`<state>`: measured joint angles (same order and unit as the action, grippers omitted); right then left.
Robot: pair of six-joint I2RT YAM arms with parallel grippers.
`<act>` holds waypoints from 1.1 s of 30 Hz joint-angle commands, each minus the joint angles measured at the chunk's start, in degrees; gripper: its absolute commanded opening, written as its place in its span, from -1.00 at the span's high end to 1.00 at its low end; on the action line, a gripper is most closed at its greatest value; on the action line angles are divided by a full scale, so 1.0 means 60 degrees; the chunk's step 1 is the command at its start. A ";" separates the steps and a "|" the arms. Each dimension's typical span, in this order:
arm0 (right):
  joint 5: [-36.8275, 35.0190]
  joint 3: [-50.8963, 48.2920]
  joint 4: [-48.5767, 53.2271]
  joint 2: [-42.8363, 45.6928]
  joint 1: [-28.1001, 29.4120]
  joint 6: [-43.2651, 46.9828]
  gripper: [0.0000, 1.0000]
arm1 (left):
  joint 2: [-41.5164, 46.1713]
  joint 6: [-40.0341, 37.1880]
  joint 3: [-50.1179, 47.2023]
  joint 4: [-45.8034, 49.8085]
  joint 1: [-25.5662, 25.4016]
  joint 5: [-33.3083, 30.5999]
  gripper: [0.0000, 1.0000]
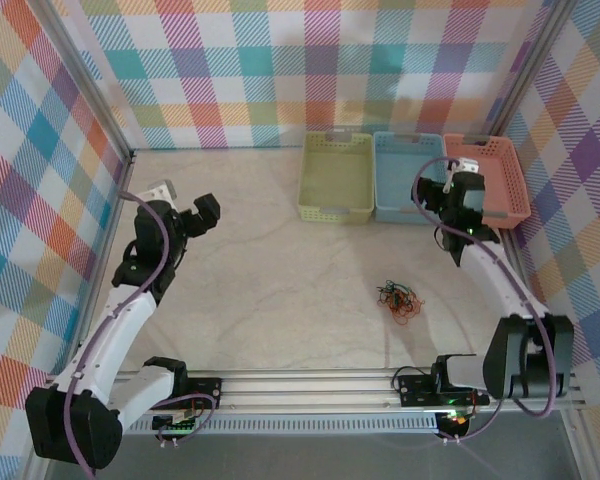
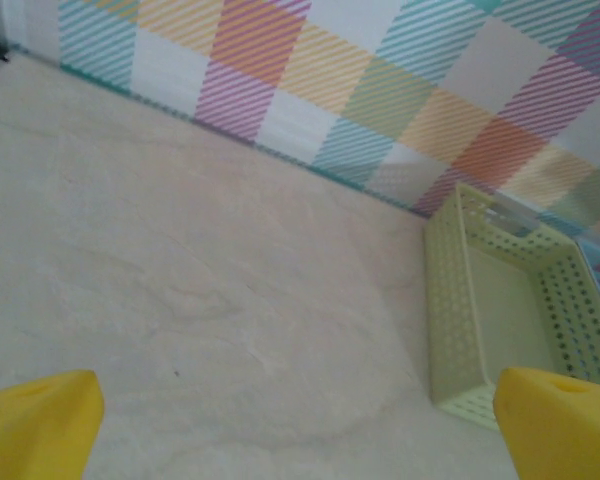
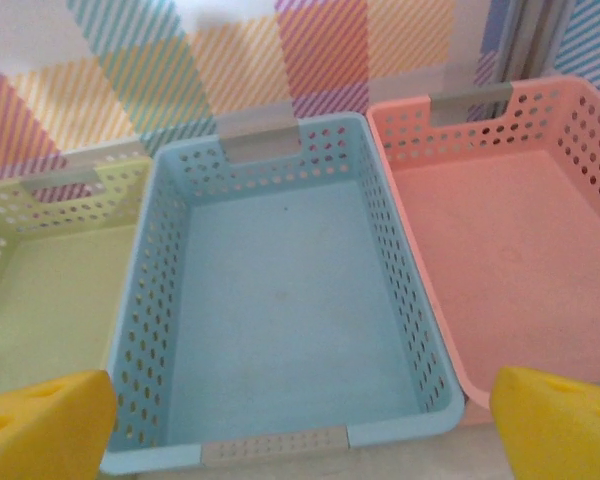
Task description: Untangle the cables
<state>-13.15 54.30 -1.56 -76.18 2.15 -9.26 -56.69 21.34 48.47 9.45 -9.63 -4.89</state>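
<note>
Well apart from right tool point(image 1: 467, 192) lie cables point(image 1: 398, 300).

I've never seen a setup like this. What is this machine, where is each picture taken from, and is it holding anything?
These are two robot arms bolted to the near edge of a table. The overhead picture looks down from behind them: left arm, right arm. The other two pictures come from cameras on each wrist; the yellow pads at the bottom corners are that arm's own jaws. On the table lie a tangle of thin cables, a green basket, a blue basket and a pink basket. Both pairs of jaws stand open, holding nothing.
</note>
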 commanded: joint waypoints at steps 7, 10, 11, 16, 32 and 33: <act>-0.0729 0.4376 0.3891 -0.3980 -0.0409 -0.0250 -0.61 | -0.0640 0.0876 0.1585 0.4005 -0.0051 0.3926 -1.00; -0.0841 0.5230 0.4259 -0.4774 -0.0536 -0.0337 -0.55 | -0.0308 0.0681 0.1589 0.4546 -0.0065 0.3687 -1.00; -0.0815 0.5484 0.4329 -0.5024 -0.0585 -0.0368 -0.50 | -0.0095 0.0682 0.1529 0.4643 -0.0065 0.3504 -1.00; -0.1129 0.7106 0.5448 -0.6399 -0.0739 -0.0453 -0.36 | 0.0735 0.0746 0.1255 0.4595 -0.0082 0.3033 -1.00; -0.0921 0.8574 0.6455 -0.8482 -0.1014 0.0068 -0.18 | 0.1190 0.0775 0.0916 0.4626 -0.0087 0.2501 -0.98; -0.0633 0.8474 0.6313 -0.8469 -0.1009 0.0191 -0.09 | 0.1176 0.0770 0.0902 0.4606 -0.0080 0.2501 -0.98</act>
<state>-20.40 103.50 34.89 -126.41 -3.68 -10.11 -49.87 25.74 54.35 36.56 -9.67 11.03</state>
